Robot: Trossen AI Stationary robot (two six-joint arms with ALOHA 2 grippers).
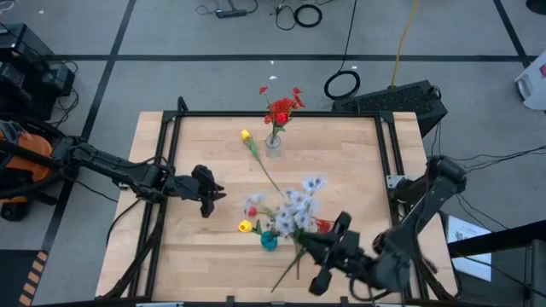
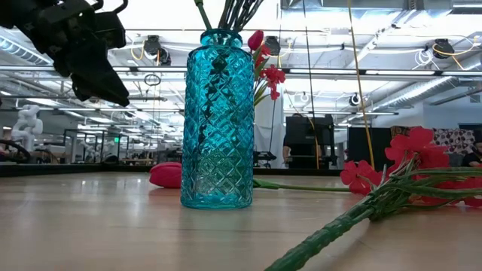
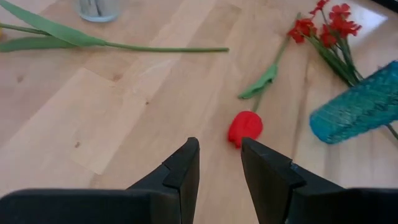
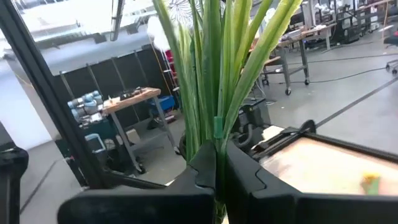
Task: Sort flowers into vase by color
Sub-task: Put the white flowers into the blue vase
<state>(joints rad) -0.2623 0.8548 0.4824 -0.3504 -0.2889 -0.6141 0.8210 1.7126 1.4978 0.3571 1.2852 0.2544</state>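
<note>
While my right gripper [image 4: 219,163] clamps a green stem [image 4: 219,93] near the table's front edge, my left gripper [image 3: 219,163] hangs slightly parted and empty.
Flowers: white sprays in my right gripper; red blooms in clear vase [image 1: 273,143]; red bud [image 3: 245,127], yellow tulip [image 1: 246,135] lying on table [image 1: 205,145].

A turquoise diamond-patterned vase [image 2: 217,120], red blooms [image 1: 281,107], a yellow bud [image 1: 245,135], green stalks [image 4: 211,74].

Around the pale wooden tabletop [image 1: 341,162] we see a grey floor [image 1: 153,34] strewn with black cables [image 1: 307,14], and workbenches [image 4: 134,96] beyond.
</note>
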